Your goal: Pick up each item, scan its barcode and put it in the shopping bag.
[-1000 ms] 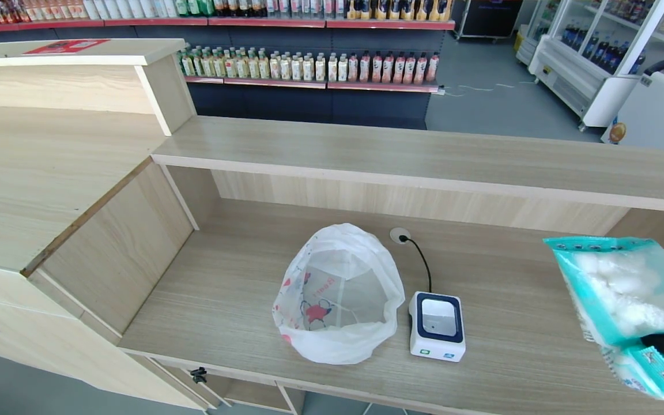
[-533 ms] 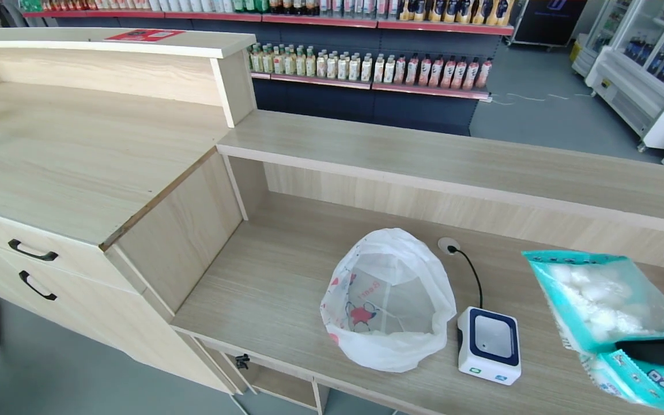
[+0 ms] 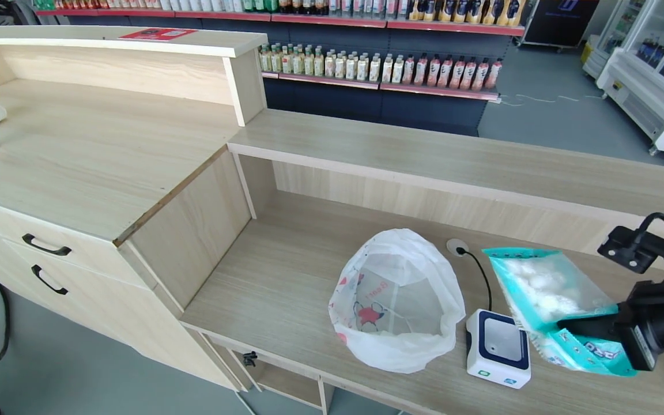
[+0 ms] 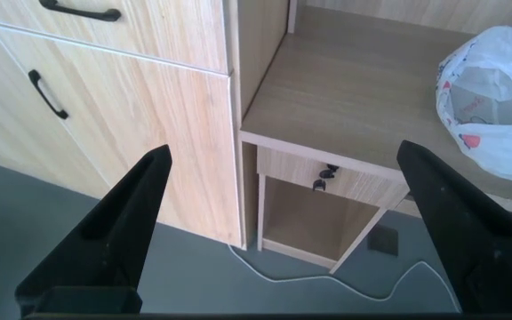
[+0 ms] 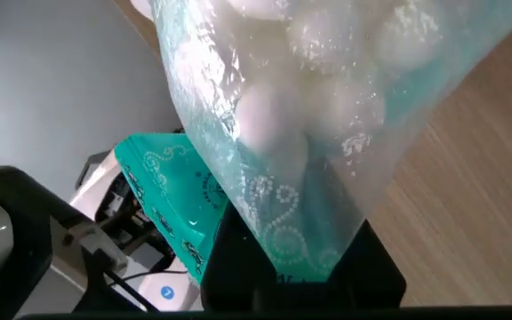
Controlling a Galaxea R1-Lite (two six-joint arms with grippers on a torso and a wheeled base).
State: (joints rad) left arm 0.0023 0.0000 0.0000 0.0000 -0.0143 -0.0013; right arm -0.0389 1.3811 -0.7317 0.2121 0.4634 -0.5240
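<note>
Pinching a teal packet of cotton balls (image 3: 545, 285) by its printed end in the right gripper (image 3: 581, 328), just beside the scanner (image 3: 498, 347), likely handling light, soft, slippery

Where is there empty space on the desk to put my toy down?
The lower counter is bare between the cabinet wall and the shopping bag. The long top ledge behind is bare too. The right side is crowded: bag, scanner and the cotton ball pack in the right pincer.
</note>
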